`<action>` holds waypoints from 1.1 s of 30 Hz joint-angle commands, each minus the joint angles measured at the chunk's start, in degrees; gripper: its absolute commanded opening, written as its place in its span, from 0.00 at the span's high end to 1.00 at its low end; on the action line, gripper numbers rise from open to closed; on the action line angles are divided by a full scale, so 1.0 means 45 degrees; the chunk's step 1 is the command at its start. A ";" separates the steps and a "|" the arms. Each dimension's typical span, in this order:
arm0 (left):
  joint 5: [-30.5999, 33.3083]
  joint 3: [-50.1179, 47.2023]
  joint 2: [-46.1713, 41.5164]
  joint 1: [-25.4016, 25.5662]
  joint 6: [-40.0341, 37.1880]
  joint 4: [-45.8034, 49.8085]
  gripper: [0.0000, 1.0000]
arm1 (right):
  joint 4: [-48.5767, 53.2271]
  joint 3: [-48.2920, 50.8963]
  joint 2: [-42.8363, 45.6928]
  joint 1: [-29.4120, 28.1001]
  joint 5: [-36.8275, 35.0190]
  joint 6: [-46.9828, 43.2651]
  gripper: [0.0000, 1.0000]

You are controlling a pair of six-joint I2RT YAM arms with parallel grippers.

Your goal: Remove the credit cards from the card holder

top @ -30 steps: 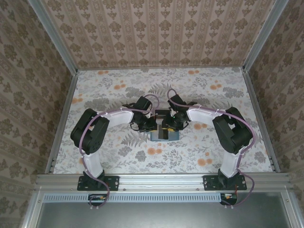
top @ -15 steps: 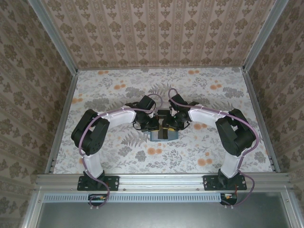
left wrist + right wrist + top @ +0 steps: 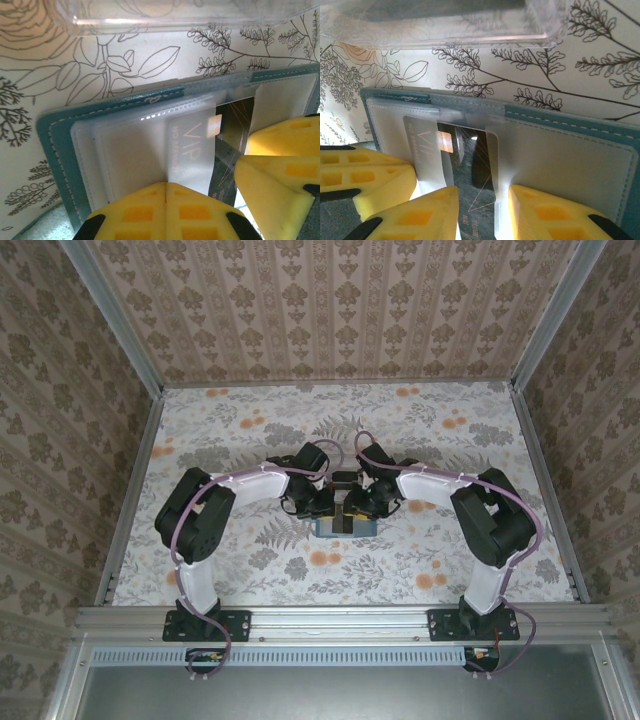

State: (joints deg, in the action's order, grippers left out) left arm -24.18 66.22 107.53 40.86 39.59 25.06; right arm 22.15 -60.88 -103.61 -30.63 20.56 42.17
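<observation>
The teal card holder lies open on the floral table, and both grippers meet over it. Its frosted inner sleeves face up. A dark credit card with a chip and VIP lettering sticks partway out of a sleeve; the dark credit card also sits at the right of the left wrist view. My right gripper is open, its yellow fingers straddling the card's exposed strip. My left gripper is shut, tips pressed on the sleeve beside the card. I cannot tell whether it pinches the plastic.
A clear plastic box lies just beyond the wallet's far edge, the same clear plastic box as at the top of the left wrist view. Patterned walls and metal rails enclose the table. The two grippers' fingers sit close together.
Both arms have edged slightly inward over the card holder. The wallet has stayed in place.
</observation>
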 commanded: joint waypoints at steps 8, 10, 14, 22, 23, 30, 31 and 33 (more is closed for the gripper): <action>0.0536 0.0115 0.0537 0.0060 -0.0582 0.0904 0.98 | -0.1236 0.0499 -0.0195 0.0069 0.1435 0.0059 0.67; 0.0569 0.0061 0.0529 0.0042 -0.0576 0.0916 0.98 | -0.1325 0.0560 -0.0033 0.0069 0.1482 0.0101 0.67; 0.0609 -0.0026 0.0500 0.0044 -0.0576 0.0916 0.98 | -0.1372 0.0634 0.0350 0.0071 0.1492 0.0155 0.69; 0.0667 -0.0052 0.0461 0.0017 -0.0632 0.0994 0.98 | -0.1481 0.0707 0.0791 0.0087 0.1568 0.0296 0.79; 0.0667 -0.0042 0.0459 0.0007 -0.0635 0.0993 0.98 | -0.1420 0.0687 0.0787 0.0088 0.1529 0.0278 0.80; 0.0721 -0.0046 0.0238 -0.0015 -0.0674 0.1058 0.98 | -0.0144 0.0306 0.1008 0.0108 0.0593 -0.0408 0.90; 0.0726 -0.0056 0.0200 -0.0021 -0.0692 0.1099 0.98 | 0.0191 0.0189 0.1066 0.0126 0.0346 -0.0581 0.91; 0.0765 -0.0079 0.0133 -0.0047 -0.0712 0.1128 0.98 | 0.0678 0.0051 0.1169 0.0181 0.0059 -0.0818 0.92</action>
State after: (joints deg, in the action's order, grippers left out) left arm -23.75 66.52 107.79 40.84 37.69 25.71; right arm 18.61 -59.11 -100.14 -30.33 25.21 41.01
